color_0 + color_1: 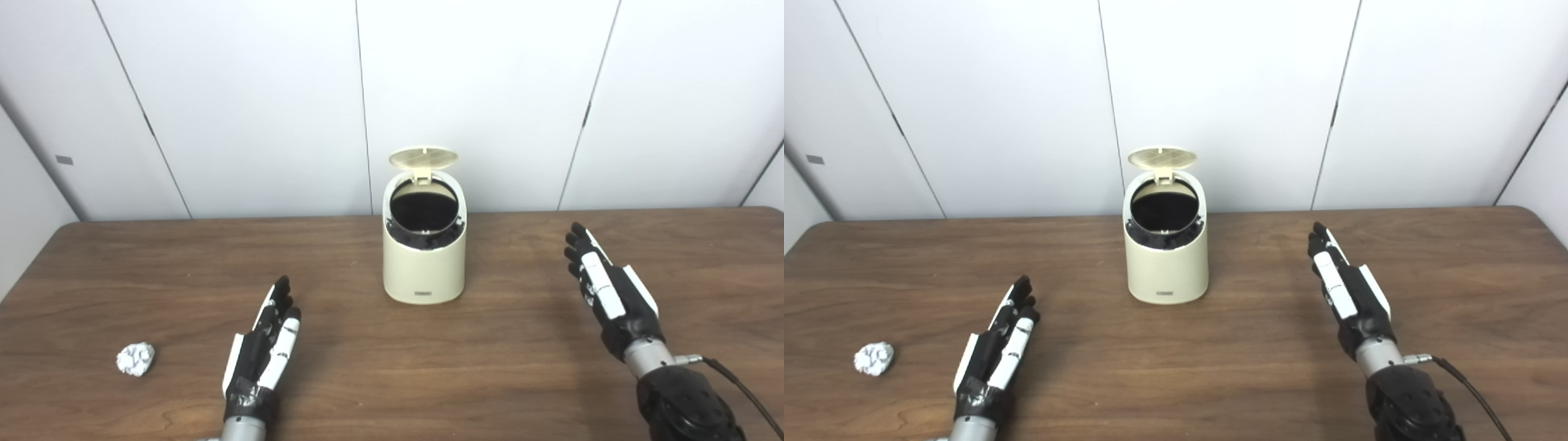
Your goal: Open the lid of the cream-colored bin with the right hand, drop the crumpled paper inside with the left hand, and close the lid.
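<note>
Tabletop point(490, 367): crumpled paper point(135, 359) left of left robot hand point(263, 352)

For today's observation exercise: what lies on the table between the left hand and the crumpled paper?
Nothing: only bare wooden table lies between the left hand and the crumpled paper. Both eye views show this.

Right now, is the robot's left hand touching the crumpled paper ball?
Apart. In the left eye view, bare brown table shows between the left hand and the crumpled paper, which lies off to its left.
</note>
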Motion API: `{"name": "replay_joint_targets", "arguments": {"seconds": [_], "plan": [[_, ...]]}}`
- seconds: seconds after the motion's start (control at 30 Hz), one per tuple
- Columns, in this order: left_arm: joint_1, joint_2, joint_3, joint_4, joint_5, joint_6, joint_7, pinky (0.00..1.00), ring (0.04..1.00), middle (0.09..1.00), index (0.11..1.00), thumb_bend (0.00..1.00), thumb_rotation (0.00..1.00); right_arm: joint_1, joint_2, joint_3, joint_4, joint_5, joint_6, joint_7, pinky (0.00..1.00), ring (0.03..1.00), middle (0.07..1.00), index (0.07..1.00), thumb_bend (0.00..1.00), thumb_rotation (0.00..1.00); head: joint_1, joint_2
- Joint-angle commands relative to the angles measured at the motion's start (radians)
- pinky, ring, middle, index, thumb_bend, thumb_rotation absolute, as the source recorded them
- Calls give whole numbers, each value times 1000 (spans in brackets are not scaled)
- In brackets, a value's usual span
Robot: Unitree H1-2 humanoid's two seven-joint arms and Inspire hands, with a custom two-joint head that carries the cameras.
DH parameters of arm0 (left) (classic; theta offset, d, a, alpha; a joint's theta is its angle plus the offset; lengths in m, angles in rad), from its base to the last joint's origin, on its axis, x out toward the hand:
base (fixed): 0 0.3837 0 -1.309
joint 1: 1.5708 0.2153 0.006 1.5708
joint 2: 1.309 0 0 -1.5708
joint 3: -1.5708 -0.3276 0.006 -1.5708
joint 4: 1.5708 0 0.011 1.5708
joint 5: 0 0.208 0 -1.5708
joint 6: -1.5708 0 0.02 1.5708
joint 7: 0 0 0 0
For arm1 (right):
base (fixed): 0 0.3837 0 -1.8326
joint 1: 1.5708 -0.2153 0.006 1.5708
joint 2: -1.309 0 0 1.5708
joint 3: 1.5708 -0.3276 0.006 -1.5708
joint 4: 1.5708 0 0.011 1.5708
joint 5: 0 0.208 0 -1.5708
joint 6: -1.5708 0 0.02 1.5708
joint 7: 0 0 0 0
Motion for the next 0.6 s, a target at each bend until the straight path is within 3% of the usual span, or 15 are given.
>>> {"name": "replay_joint_targets", "arguments": {"seconds": [0.0, 0.3, 0.57], "plan": [[2, 10, 10, -25, -16, 12, -4, 1000, 1000, 1000, 990, 269, 586, -14, 0, -15, -42, 17, -42, -13, 999, 985, 987, 993, 570, 908, 0, 5], [-9, 26, 23, -28, -20, 23, -2, 1000, 1000, 1000, 978, 234, 675, -8, 31, -15, -28, 23, -47, -43, 997, 986, 979, 976, 561, 990, 9, 57], [-17, 23, 33, -36, -31, 54, 1, 1000, 1000, 1000, 968, 280, 754, 4, 66, -19, 15, 37, -113, -60, 1000, 1000, 985, 970, 572, 1000, 21, 83]]}}
